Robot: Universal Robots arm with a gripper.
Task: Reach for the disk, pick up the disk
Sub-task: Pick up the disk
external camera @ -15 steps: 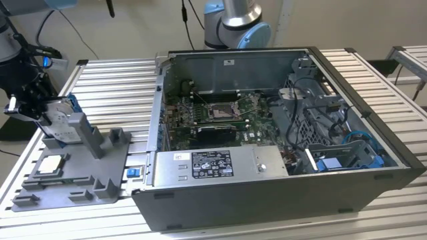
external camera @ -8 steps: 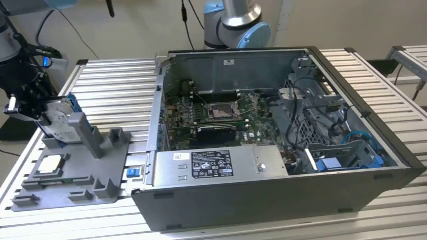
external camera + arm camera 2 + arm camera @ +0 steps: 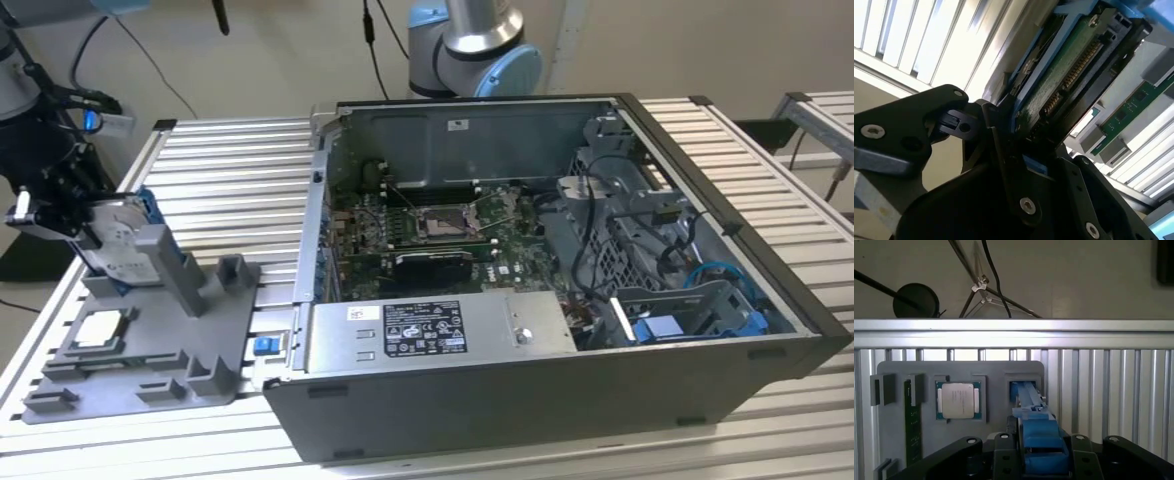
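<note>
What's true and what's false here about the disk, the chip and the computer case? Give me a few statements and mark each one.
1. The disk stands on edge in the grey fixture. True.
2. The CPU chip lies inside the computer case. False: it lies flat in a pocket of the grey fixture, outside the case.
3. The computer case is open, with its motherboard showing. True.
4. The tool hangs over the computer case. False: it is at the disk, at the exterior view's left.
</note>
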